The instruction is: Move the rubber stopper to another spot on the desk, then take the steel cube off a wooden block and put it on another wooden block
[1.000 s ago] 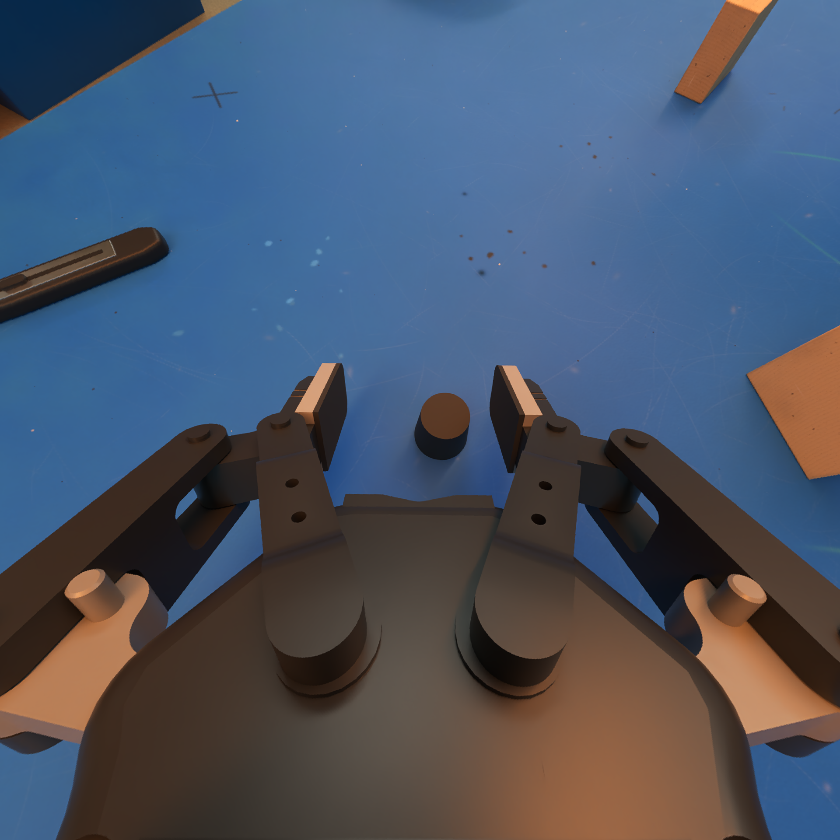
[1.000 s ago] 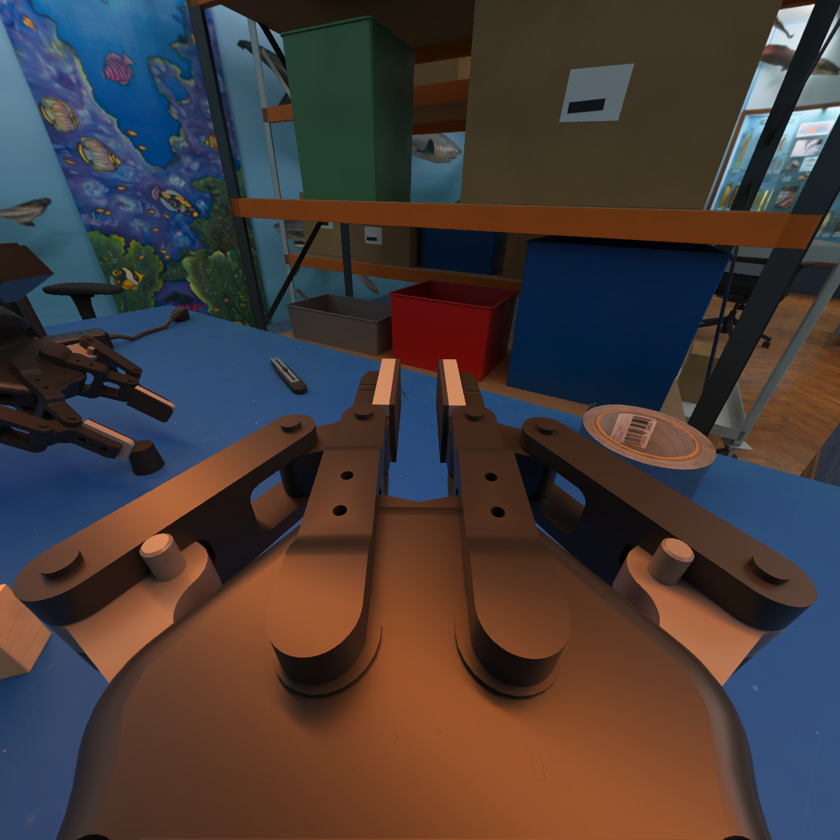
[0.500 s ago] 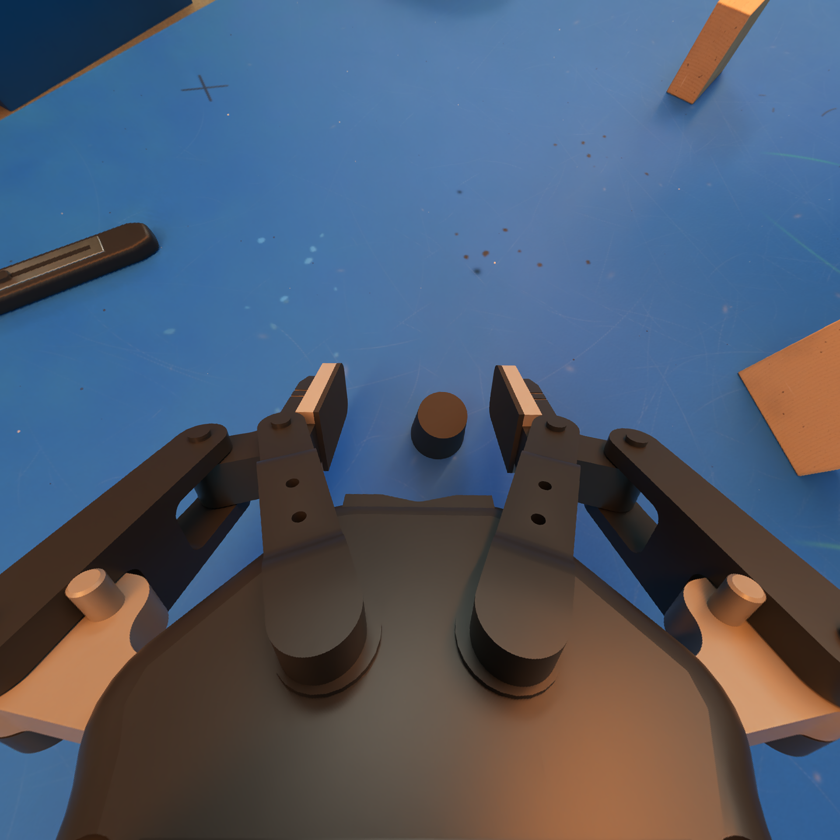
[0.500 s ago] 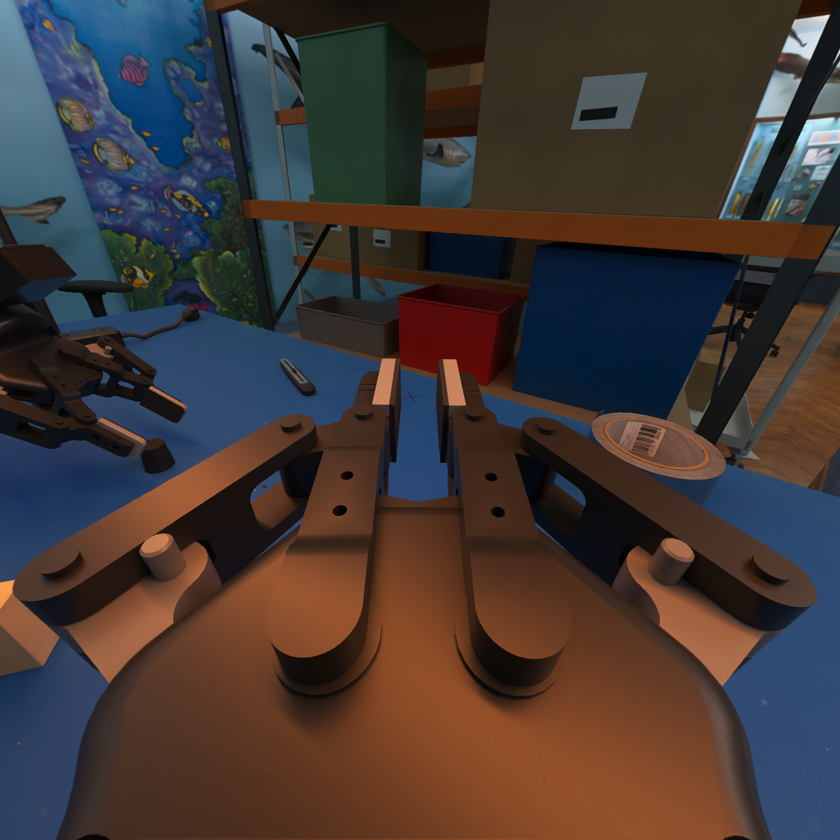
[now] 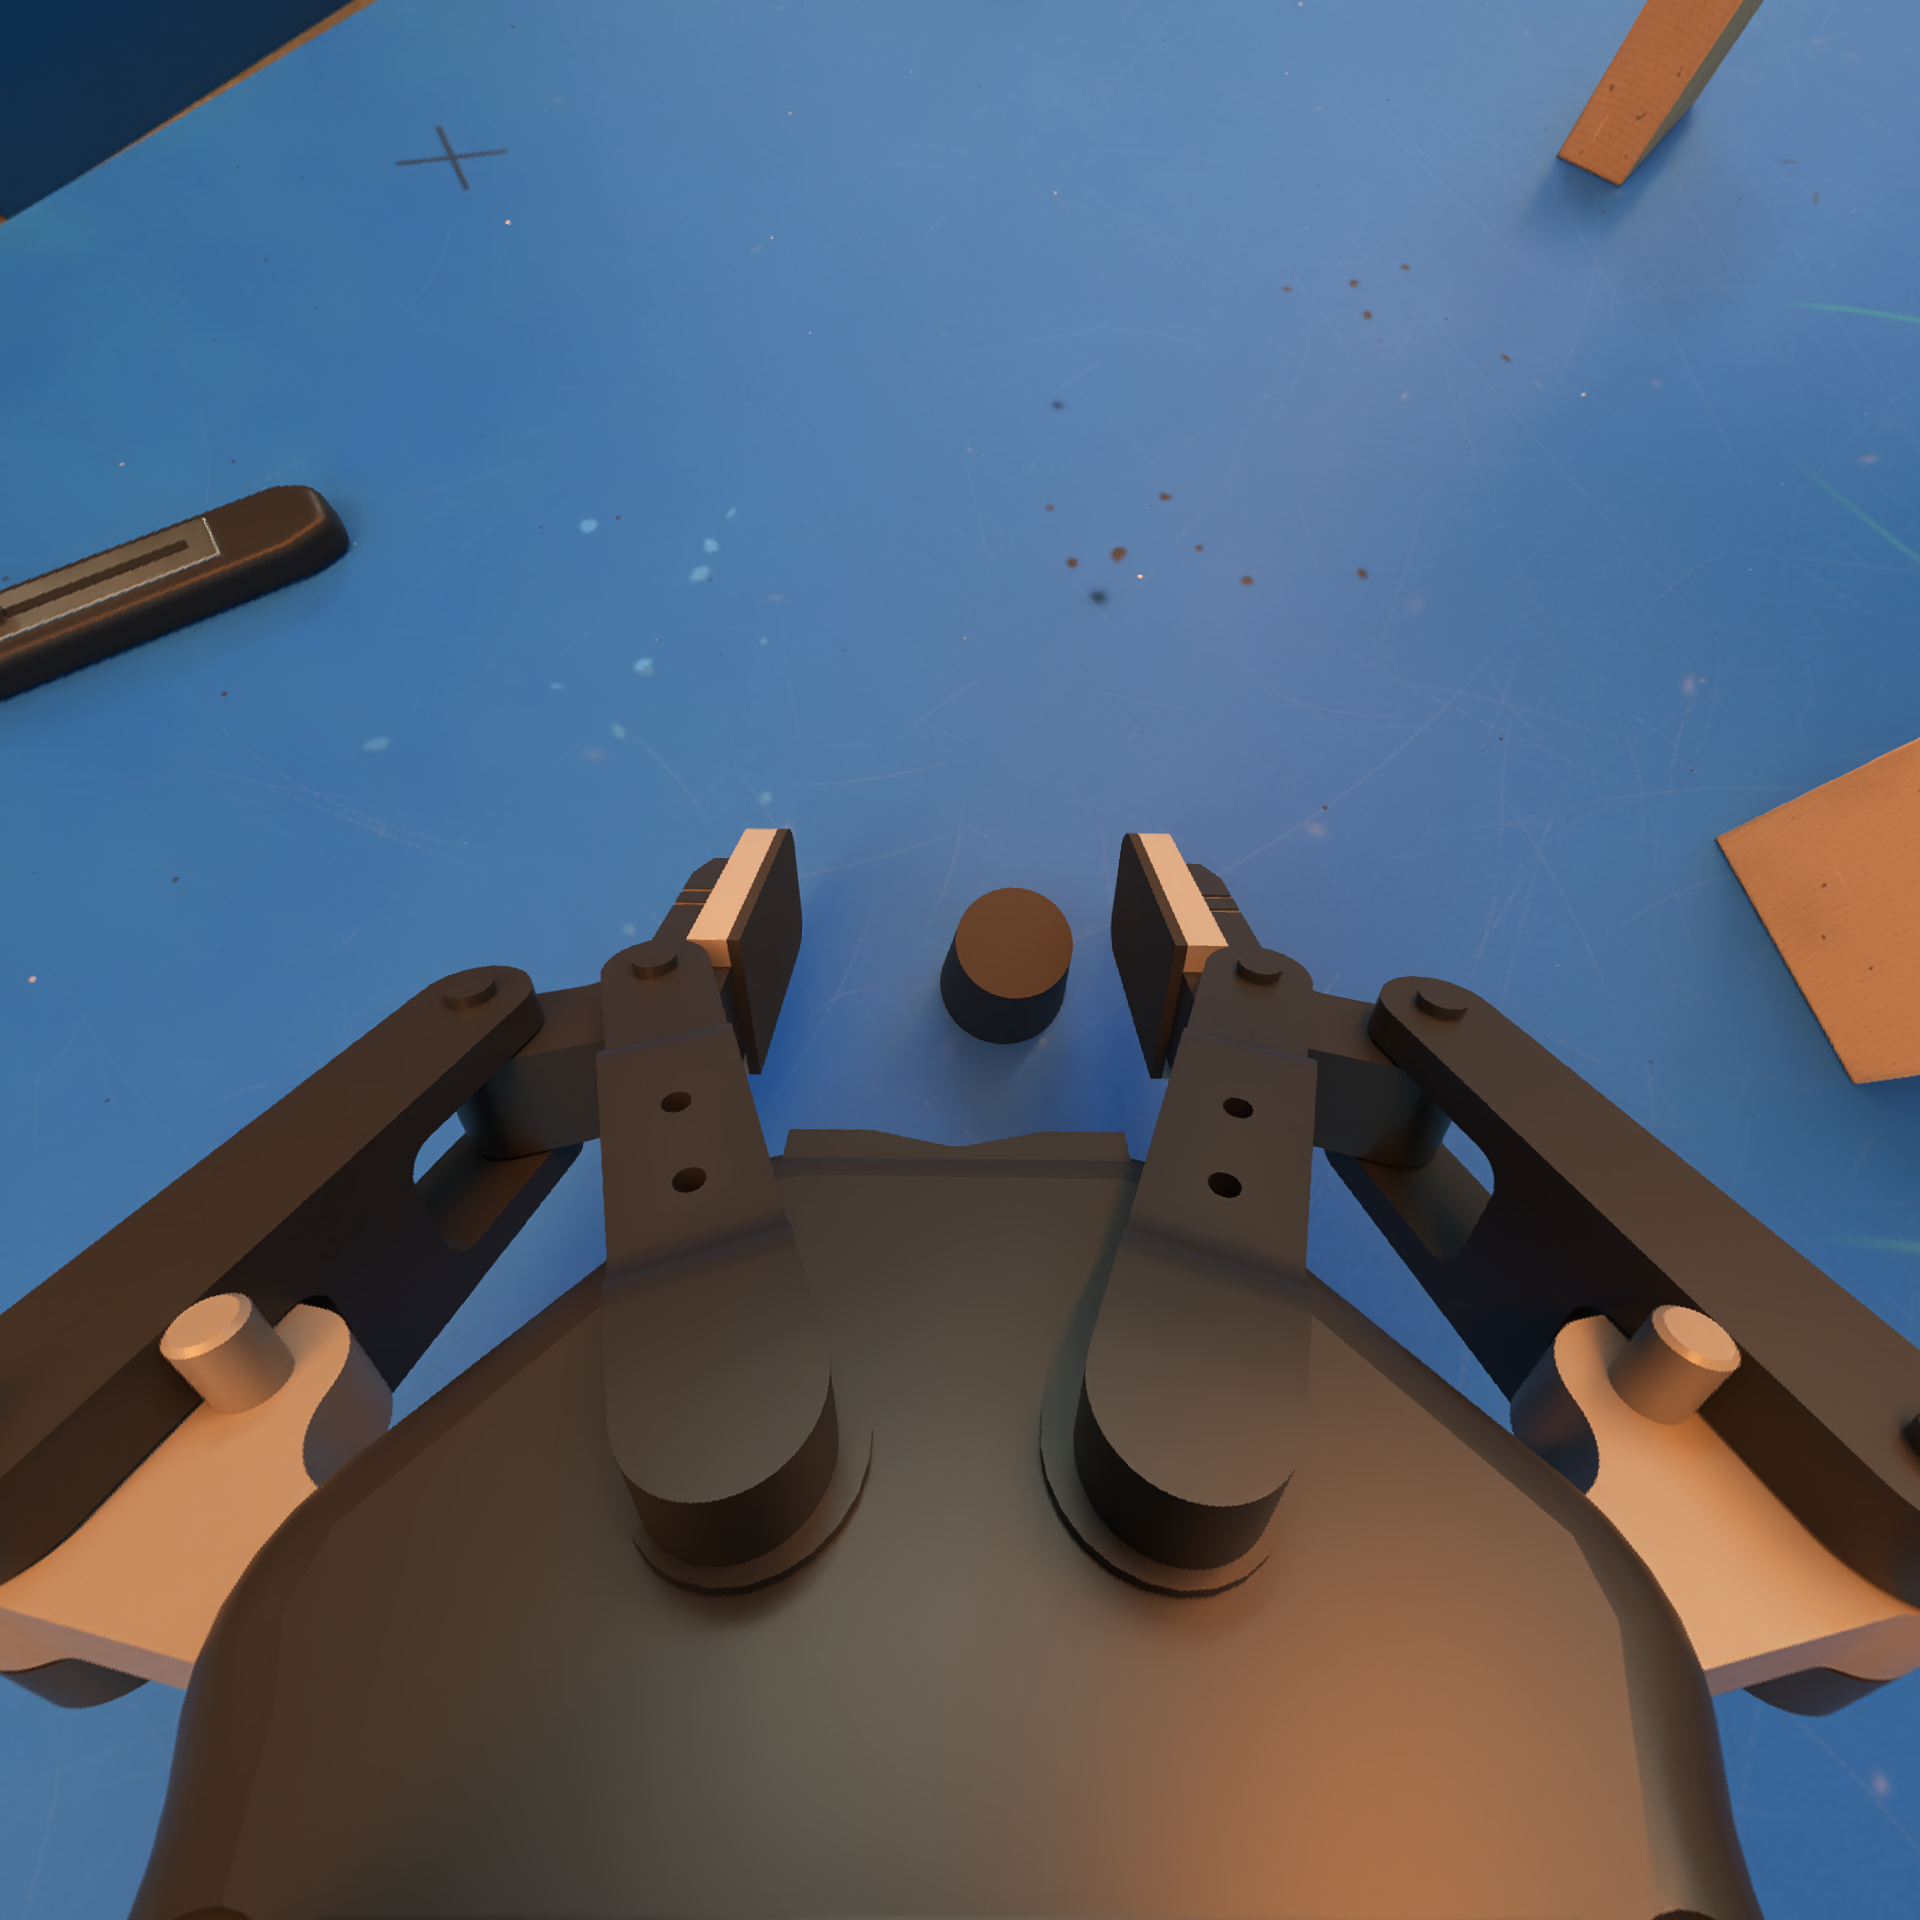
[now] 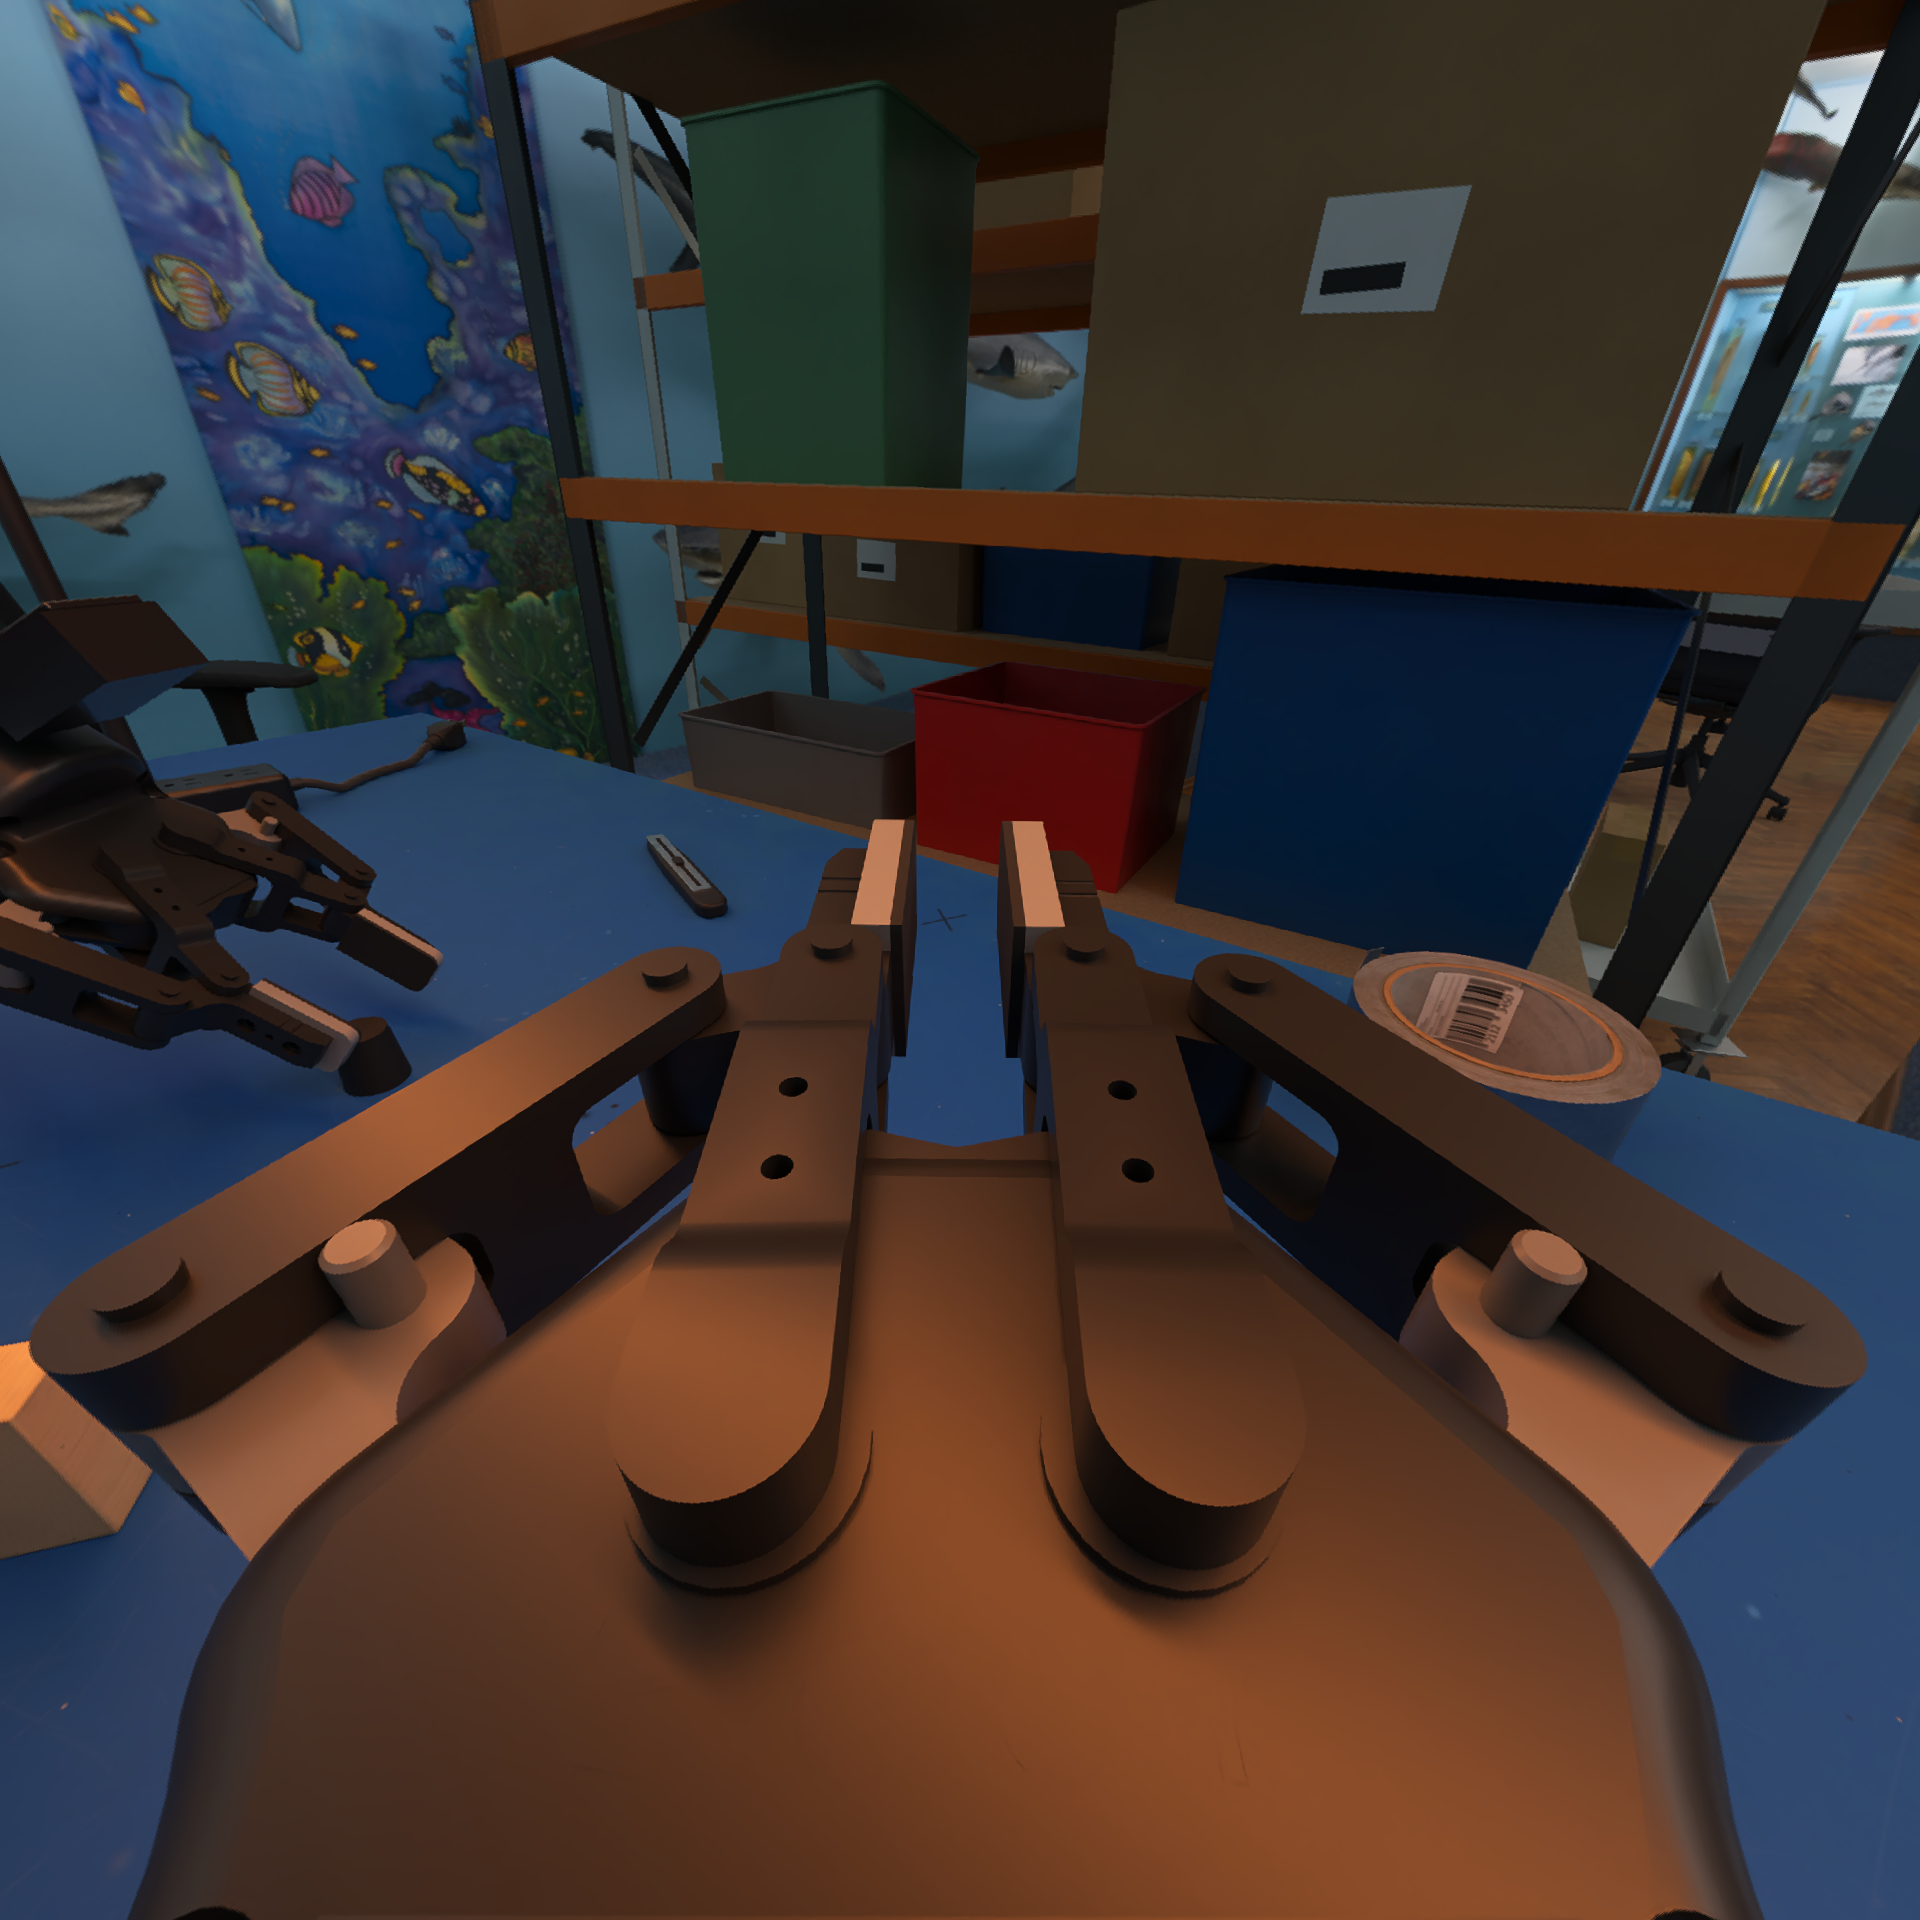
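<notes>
The dark rubber stopper [image 5: 1010,961] stands upright on the blue desk [image 5: 935,416]. My left gripper [image 5: 958,878] is open, with one finger on each side of the stopper and a gap on both sides. The stopper sits nearer the right finger. The right wrist view shows the left gripper [image 6: 376,1003] low over the desk, with the stopper [image 6: 374,1055] by its tips. My right gripper [image 6: 954,883] is empty and only narrowly open, above the desk. Wooden blocks lie at the left wrist view's far right [image 5: 1652,83] and right edge [image 5: 1849,914]. No steel cube is in view.
A black utility knife [image 5: 156,587] lies left of the stopper, also visible farther off [image 6: 686,878]. A tape roll [image 6: 1507,1039] stands right of my right gripper. Part of a wooden block [image 6: 52,1455] shows at lower left. Shelving with bins stands behind the desk's far edge.
The left gripper stays open around the stopper; the desk behind it has drifted slightly up in its view. The right wrist view has turned slightly left, so the scene sits further right.
</notes>
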Tool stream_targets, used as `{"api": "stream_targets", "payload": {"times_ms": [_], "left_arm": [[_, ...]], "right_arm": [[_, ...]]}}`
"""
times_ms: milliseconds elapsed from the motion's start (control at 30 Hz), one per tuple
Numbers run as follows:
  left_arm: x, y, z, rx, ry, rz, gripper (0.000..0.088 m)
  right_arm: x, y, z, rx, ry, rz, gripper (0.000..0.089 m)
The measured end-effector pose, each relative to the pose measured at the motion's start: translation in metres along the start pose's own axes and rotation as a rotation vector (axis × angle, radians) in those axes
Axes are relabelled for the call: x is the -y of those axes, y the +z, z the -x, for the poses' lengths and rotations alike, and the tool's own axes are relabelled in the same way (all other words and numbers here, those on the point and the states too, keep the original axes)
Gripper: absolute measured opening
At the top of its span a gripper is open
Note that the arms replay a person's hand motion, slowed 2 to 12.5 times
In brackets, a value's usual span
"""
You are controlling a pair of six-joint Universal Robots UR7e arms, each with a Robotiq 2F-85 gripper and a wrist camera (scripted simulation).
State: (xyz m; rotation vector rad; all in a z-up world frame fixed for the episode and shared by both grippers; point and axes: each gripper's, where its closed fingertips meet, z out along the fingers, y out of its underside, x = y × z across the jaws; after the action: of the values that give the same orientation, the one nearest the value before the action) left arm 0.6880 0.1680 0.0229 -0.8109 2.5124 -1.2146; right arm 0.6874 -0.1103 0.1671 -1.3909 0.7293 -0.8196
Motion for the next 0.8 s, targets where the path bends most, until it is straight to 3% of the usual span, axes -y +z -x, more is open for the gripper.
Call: {"api": "stream_targets", "payload": {"times_ms": [600, 800], "left_arm": [[0.0013, -0.0007, 0.0003, 0.009, 0.004, -0.007, 0.0231], [0.0032, -0.0030, -0.0005, 0.000, 0.006, -0.027, 0.0222]], "right_arm": [[0.0022, -0.0007, 0.0007, -0.003, -0.006, -0.005, 0.0144], [0.0028, -0.0007, 0.0015, -0.001, -0.006, -0.007, 0.0144]]}}
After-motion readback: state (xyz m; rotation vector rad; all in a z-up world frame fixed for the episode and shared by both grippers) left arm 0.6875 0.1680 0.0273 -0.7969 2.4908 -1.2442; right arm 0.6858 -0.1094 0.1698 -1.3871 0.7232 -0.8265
